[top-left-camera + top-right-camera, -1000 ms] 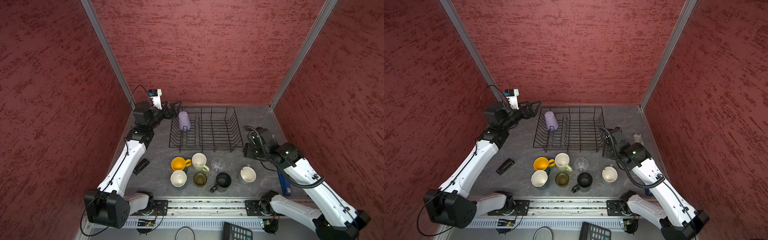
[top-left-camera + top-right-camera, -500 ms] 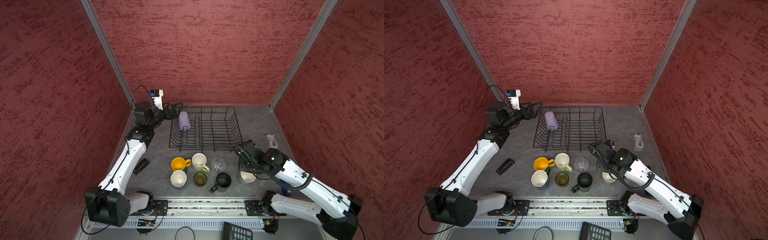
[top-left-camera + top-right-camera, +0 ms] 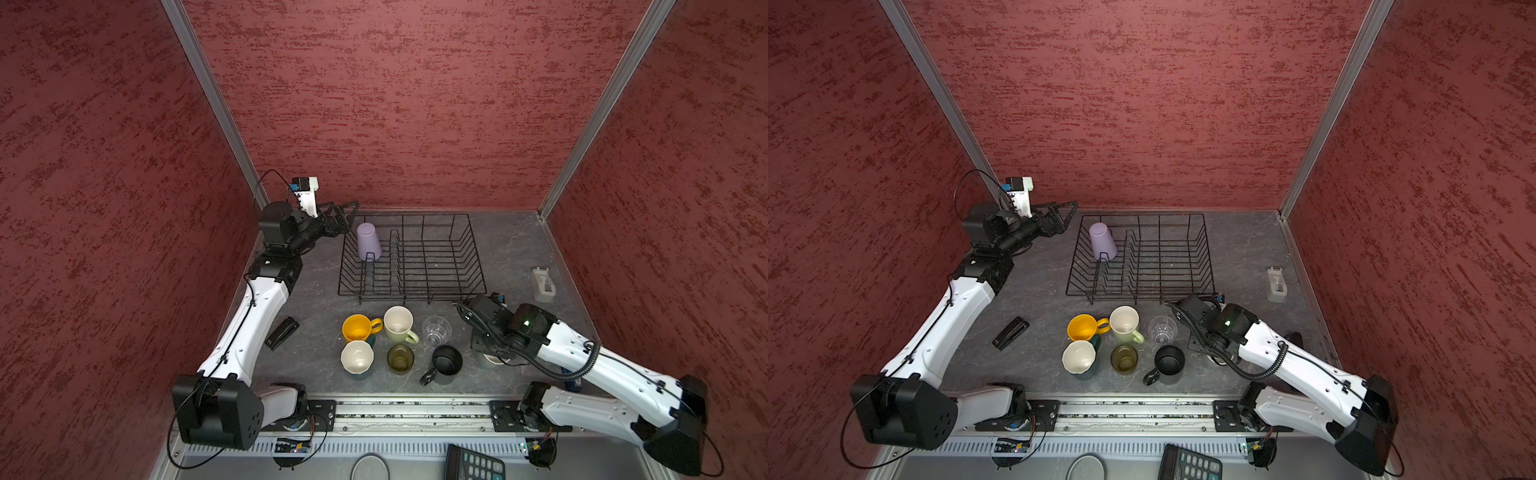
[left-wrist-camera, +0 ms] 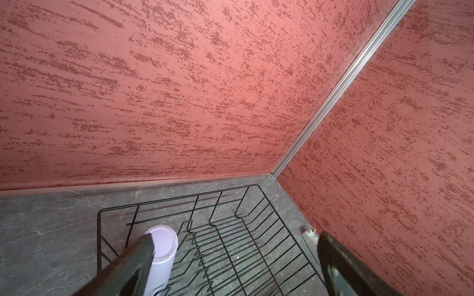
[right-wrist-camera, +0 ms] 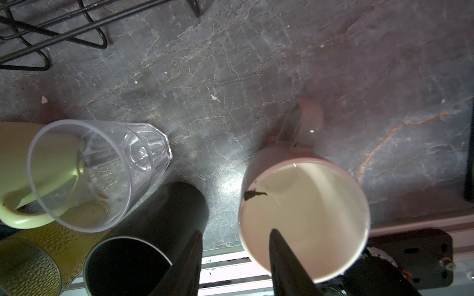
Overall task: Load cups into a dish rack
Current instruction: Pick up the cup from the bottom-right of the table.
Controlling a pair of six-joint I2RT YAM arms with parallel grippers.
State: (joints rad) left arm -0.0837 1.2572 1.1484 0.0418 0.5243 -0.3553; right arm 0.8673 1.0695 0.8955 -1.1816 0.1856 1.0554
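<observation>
The right gripper (image 5: 234,230) points down over the grey mug (image 5: 302,217). Its jaws are partly spread and straddle the mug's wall. One finger (image 5: 282,256) hangs inside the mug; the other (image 5: 191,256) is outside, in the gap toward the black mug (image 5: 133,258). Neither finger visibly presses the wall, so nothing is grasped. In both top views the wrist hides most of the grey mug.

The right arm lies low. From its base at the near edge of the table (image 3: 511,249) the upper link runs out to the right and folds at the elbow. The white forearm comes back toward the middle, with the wrist bent down.

The left gripper (image 3: 349,216) is released, jaws spread wide and empty. It is held level above the table at the far left corner of the rack (image 3: 432,257), pointing across it. Just beside its fingertips the lilac tumbler (image 3: 368,241) stands upside down in that corner of the rack. The left arm reaches long: its white link slants from the near left base toward the far left, and the black wrist turns right.

All the other cups stand upright on the table in front of the rack. The farther row holds the yellow mug (image 3: 358,328), the green mug (image 3: 399,324) and the clear glass (image 3: 436,330). The nearer row holds the teal mug (image 3: 356,359), the olive glass (image 3: 400,358) and the black mug, with the grey mug to their right. A stapler (image 3: 282,332) lies to their left, and a tape dispenser (image 3: 543,284) stands by the right wall.
</observation>
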